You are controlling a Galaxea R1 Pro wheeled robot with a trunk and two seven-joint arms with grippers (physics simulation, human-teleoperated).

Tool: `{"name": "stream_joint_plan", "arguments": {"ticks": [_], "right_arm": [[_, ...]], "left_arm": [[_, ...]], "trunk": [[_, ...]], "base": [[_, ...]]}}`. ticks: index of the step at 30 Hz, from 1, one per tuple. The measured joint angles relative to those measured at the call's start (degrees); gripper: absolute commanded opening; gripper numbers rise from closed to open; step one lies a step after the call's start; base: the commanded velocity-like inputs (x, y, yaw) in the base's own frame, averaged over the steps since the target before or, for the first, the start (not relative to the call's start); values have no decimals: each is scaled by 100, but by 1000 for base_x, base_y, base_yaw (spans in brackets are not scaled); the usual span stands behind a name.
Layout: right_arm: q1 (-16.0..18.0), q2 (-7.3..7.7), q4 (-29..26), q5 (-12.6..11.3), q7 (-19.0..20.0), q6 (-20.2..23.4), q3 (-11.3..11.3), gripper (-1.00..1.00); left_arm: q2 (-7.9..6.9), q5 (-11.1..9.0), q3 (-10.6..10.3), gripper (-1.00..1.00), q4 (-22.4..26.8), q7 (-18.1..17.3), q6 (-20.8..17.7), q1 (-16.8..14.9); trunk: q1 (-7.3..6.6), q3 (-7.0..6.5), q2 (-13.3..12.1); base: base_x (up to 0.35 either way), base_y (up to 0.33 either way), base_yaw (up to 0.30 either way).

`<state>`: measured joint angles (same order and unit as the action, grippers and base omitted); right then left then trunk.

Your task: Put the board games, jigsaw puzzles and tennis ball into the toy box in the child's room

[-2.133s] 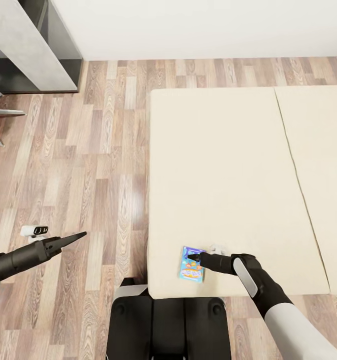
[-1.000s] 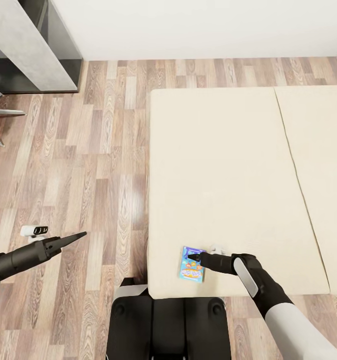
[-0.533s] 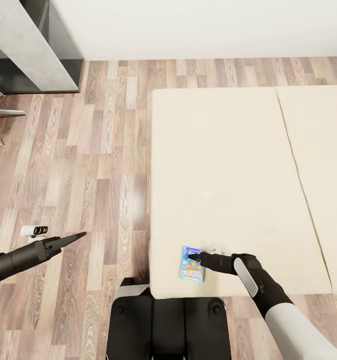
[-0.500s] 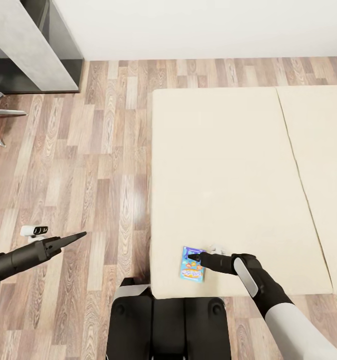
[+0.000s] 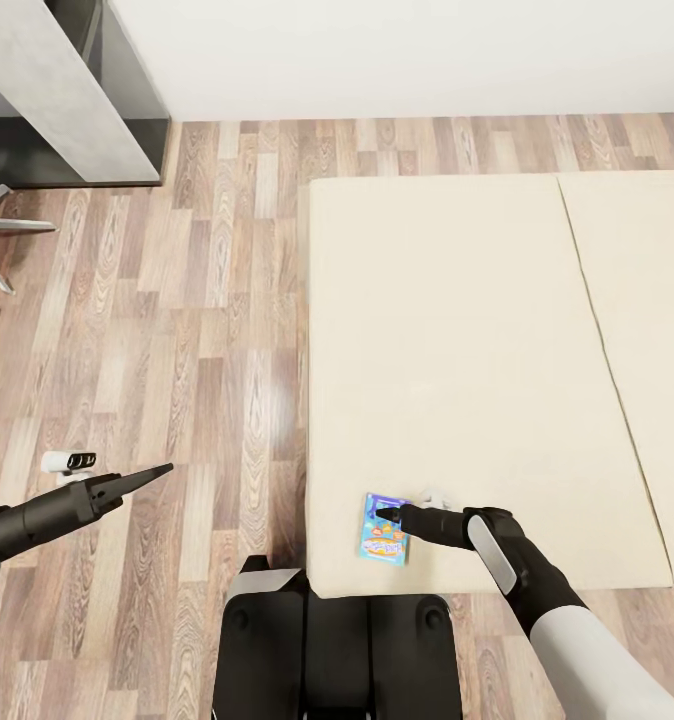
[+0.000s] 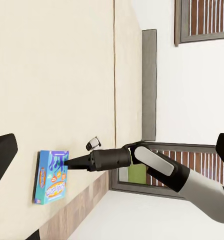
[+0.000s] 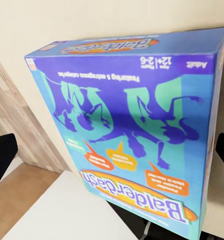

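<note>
The blue board game (image 5: 385,528) lies flat near the front left corner of the beige bed (image 5: 457,350). My right gripper (image 5: 382,514) points at its top face. In the right wrist view the printed box (image 7: 136,135) sits close up between the two dark fingers (image 7: 2,155), which stand wide apart at either side. The left wrist view takes in the same box (image 6: 51,176) with the right gripper (image 6: 67,162) over it. Out over the wood floor, my left gripper (image 5: 167,467) is open and holds nothing. The toy box, the puzzles and the ball are out of view.
One end of the pale desk with its dark side unit (image 5: 67,90) stands at the back left, chair legs (image 5: 7,225) beside it. A small white camera is mounted on my left arm. My base (image 5: 337,650) stands against the bed's front edge.
The whole picture has shifted a little: bed, floor and desk sit slightly further right. Both arms and the blue box keep the same places in the picture.
</note>
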<state>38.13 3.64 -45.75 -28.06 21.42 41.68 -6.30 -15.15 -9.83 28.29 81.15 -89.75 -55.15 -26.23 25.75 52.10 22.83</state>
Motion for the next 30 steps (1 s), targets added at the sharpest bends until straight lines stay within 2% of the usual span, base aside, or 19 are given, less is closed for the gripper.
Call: {"name": "stream_joint_plan", "arguments": {"ticks": [7,24,30], "right_arm": [[0,0,1,5,0,-2,0,100],[0,0,1,1,1,-2,-1,100],[0,0,1,1,1,-2,-1,100]], "left_arm": [[-4,0,0,100,1,0,-3,1],[-5,1,8,100,-1,0,-5,0],[2,-7,161,100,0,1,-6,1]], "trunk": [[0,0,0],[0,0,0],[0,0,0]], "base": [[0,23,0],[0,116,0],[0,90,0]]}}
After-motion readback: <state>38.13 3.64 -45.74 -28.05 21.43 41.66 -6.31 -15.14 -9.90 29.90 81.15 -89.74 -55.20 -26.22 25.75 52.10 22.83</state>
